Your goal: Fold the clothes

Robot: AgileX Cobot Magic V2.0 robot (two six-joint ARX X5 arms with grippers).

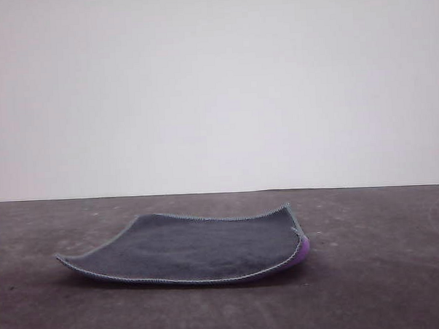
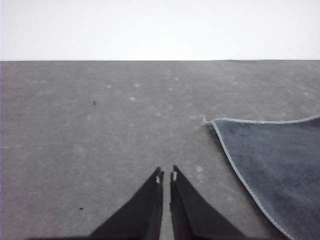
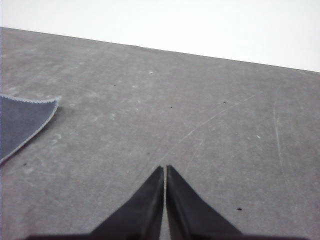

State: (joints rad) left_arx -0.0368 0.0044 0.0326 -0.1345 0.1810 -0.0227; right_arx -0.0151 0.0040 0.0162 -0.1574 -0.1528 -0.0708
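The clothes (image 1: 194, 247) are one small square cloth lying on the dark grey table, dark grey face up, with light stitched edging and a bit of purple showing under its right corner. Its far corners curl up slightly. In the left wrist view my left gripper (image 2: 166, 176) hovers over bare table, fingers together, with a corner of the cloth (image 2: 272, 165) off to one side. My right gripper (image 3: 165, 169) is likewise shut over bare table, and a cloth corner (image 3: 22, 122) lies apart from it.
The dark grey tabletop (image 1: 384, 274) runs back to a plain white wall (image 1: 216, 84). Faint scratches and specks mark the table surface (image 3: 210, 120).
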